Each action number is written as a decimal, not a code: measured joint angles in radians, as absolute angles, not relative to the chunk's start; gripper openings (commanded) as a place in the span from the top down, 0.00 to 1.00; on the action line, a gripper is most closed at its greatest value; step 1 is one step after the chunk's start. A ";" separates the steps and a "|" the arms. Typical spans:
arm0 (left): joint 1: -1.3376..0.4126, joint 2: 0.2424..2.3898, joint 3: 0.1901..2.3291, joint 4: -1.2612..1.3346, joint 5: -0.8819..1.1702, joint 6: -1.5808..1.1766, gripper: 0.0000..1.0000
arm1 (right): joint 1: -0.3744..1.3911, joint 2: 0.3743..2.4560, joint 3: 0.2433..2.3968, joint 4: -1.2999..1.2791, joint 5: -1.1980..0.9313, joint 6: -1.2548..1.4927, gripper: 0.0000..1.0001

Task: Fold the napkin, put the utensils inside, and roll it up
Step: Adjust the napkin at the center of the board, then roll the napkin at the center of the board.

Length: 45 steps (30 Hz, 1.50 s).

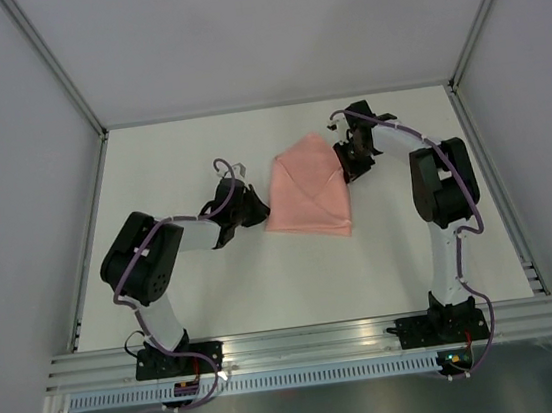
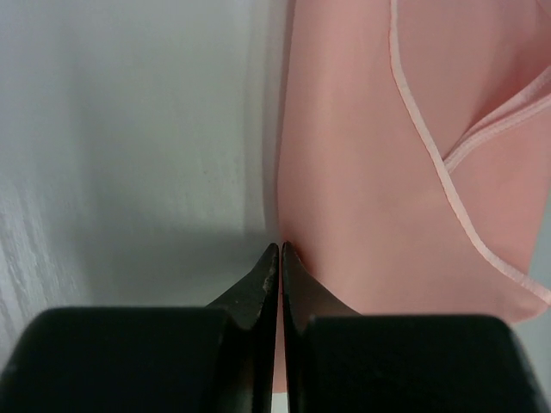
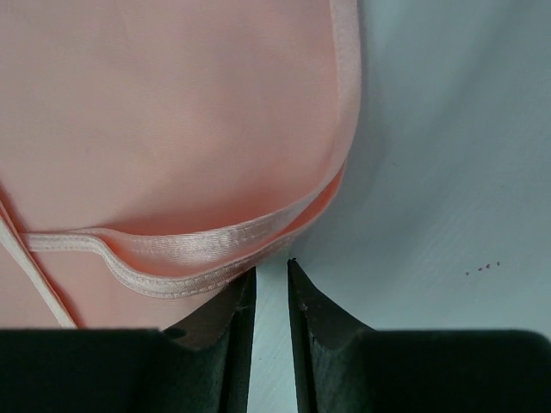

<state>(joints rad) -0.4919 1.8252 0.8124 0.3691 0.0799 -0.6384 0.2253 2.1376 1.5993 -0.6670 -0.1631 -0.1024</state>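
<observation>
Black fingers of the left gripper [image 2: 280,251] are pressed together with no gap, their tips right at the side edge of the folded napkin [image 2: 370,172]; whether cloth is pinched cannot be told. Opposite, the right gripper [image 3: 271,268] stands narrowly parted, bare tabletop [image 3: 448,172] showing between its jaws, just beside the napkin's hemmed corner. The napkin lies mid-tabletop, slightly toward the far edge.

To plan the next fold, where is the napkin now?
Top view: the napkin lies folded on the table, between the left gripper at its left edge and the right gripper at its upper right edge.
</observation>
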 measured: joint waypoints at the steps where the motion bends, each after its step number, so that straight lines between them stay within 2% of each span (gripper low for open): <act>1: -0.503 1.818 0.796 0.381 0.076 -0.648 0.93 | 0.225 2.141 1.604 -0.666 -0.162 -0.104 0.72; 7: -0.545 1.763 0.707 0.430 0.045 -0.686 0.93 | 0.225 2.146 1.613 -0.666 -0.163 -0.120 0.71; 10: -0.548 1.715 0.659 0.421 0.026 -0.689 0.90 | 0.224 2.145 1.610 -0.664 -0.165 -0.129 0.70; 15: -0.545 1.630 0.651 0.314 -0.028 -0.679 0.73 | 0.189 2.106 1.559 -0.650 -0.184 -0.147 0.65; 17: -0.538 1.582 0.652 0.276 -0.044 -0.667 0.69 | 0.154 2.067 1.526 -0.646 -0.187 -0.160 0.64; 23: -0.511 1.422 0.689 0.213 -0.055 -0.604 0.69 | 0.066 1.856 1.445 -0.620 -0.210 -0.260 0.55; 24: -0.509 1.395 0.698 0.213 -0.055 -0.595 0.64 | 0.070 1.813 1.434 -0.613 -0.219 -0.282 0.54; 25: -0.505 1.372 0.704 0.213 -0.051 -0.590 0.53 | 0.079 1.763 1.413 -0.591 -0.229 -0.307 0.52; 32: -0.398 1.201 0.708 0.214 0.010 -0.587 0.53 | 0.255 1.525 1.189 -0.464 -0.250 -0.440 0.49; 38: -0.384 1.013 0.710 0.194 0.019 -0.575 0.49 | 0.441 1.532 1.065 -0.403 -0.210 -0.529 0.47; 45: -0.384 0.921 0.733 0.124 0.037 -0.522 0.45 | 0.632 1.571 1.002 -0.333 -0.124 -0.622 0.45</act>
